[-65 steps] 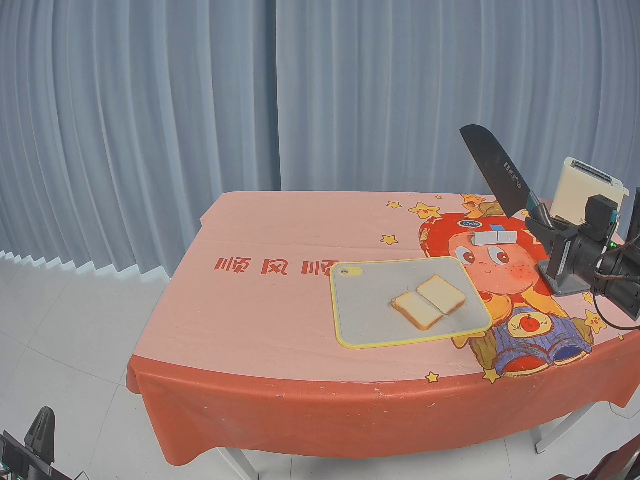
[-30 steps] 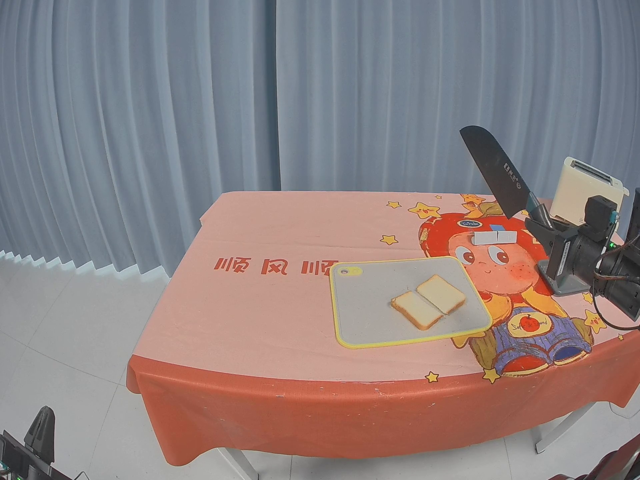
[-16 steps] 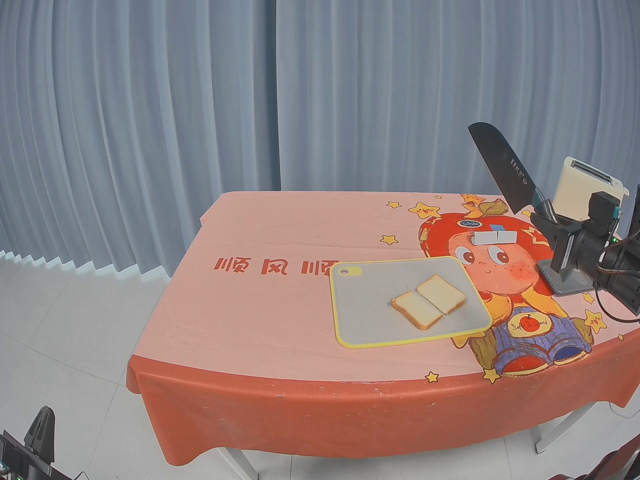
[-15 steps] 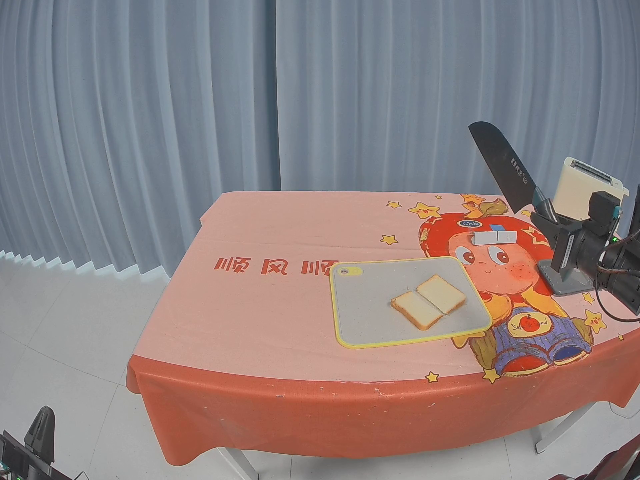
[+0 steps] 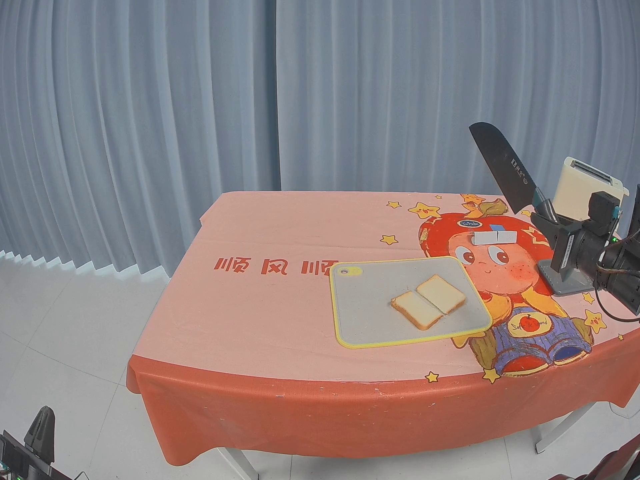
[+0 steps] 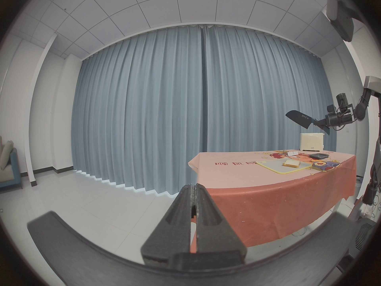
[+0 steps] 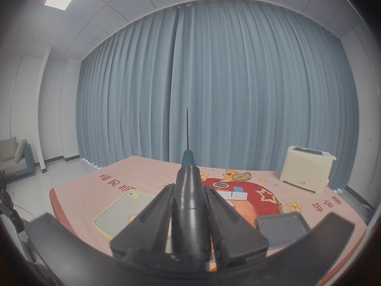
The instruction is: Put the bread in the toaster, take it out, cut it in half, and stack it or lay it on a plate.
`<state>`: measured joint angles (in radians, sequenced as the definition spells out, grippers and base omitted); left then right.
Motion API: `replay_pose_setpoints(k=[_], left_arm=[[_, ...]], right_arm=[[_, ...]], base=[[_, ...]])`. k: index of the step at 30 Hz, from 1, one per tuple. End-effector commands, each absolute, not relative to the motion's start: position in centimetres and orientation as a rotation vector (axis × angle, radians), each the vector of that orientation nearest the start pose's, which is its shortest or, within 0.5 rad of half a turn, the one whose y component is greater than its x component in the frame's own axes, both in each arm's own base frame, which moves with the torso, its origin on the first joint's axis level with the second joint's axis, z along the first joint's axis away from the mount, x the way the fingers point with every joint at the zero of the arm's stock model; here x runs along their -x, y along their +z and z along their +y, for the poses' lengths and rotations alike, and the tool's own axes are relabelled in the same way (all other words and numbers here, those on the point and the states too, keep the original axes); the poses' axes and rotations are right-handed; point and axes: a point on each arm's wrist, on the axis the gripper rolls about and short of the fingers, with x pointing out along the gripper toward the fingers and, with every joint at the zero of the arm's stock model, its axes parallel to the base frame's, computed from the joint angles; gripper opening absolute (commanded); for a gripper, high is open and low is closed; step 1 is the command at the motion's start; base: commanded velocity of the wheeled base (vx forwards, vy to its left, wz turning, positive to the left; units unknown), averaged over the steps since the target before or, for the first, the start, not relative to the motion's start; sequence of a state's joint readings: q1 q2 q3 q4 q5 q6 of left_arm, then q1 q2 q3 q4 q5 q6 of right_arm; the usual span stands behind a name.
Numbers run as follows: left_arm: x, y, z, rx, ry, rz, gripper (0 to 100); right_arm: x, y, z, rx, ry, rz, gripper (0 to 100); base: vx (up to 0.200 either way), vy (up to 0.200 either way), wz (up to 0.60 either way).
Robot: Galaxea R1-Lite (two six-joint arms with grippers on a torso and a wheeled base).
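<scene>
Backdrop: blue-grey pleated curtain (image 5: 267,68) across the whole far wall.
Surface (image 5: 267,315): draped in an orange-pink cartoon-print cloth.

Item 1. Cutting board (image 5: 363,315): pale grey with a yellow rim, lying flat near the front edge of the surface.

Item 2. Bread (image 5: 428,301): two pale halves with light brown crusts, flat on the board and side by side, cut edges touching. The pair's long axis ran diagonally across the board. The cut appeared done.

Item 3. Knife (image 5: 503,166): dark broad blade, raised above the surface, tip slanting up and toward the robot's left.

Item 4. Right fingers (image 7: 158,219): clamped on the knife handle, held high over the right end of the surface. The bread lay below them and to the robot's left. This arm was much the nearer to it.

Item 5. Left fingers (image 6: 184,211): pressed together on nothing, low and well off the left end of the surface.

Item 6. Toaster (image 5: 587,191): cream, upright at the far right corner, slot showing no bread.

Item 7. Plate (image 7: 282,225): dark grey, shallow and rectangular, right of the board, nothing on it.

Judgement: the knife likely needed setting down before either half could be carried rightward to the plate.
</scene>
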<state>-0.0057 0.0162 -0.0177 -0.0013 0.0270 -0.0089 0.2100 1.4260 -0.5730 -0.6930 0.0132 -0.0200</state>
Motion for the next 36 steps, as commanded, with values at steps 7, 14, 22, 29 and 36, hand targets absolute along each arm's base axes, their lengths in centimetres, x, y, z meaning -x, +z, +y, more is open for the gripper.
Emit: replay_pose_setpoints(k=[7, 14, 22, 29, 36], left_arm=[[2.2, 7.6, 0.1, 0.009, 0.022, 0.014, 0], [2.2, 7.6, 0.1, 0.009, 0.022, 0.014, 0], [2.2, 7.6, 0.1, 0.009, 0.020, 0.012, 0], [2.2, 7.6, 0.1, 0.011, 0.017, 0.011, 0], [2.2, 7.6, 0.1, 0.009, 0.014, 0.009, 0]], right_arm=[[-22.6, 19.7, 4.8, 0.037, 0.221, 0.165, 0], [-22.7, 19.7, 4.6, 0.036, 0.214, 0.168, 0], [-23.0, 19.4, 4.2, 0.036, 0.196, 0.176, 0], [-23.2, 19.7, 4.2, 0.035, 0.191, 0.173, 0], [-23.7, 19.5, 3.6, 0.026, 0.163, 0.181, 0]], base=[[0.000, 0.000, 0.00], [0.000, 0.000, 0.00], [0.000, 0.000, 0.00], [0.000, 0.000, 0.00], [0.000, 0.000, 0.00]])
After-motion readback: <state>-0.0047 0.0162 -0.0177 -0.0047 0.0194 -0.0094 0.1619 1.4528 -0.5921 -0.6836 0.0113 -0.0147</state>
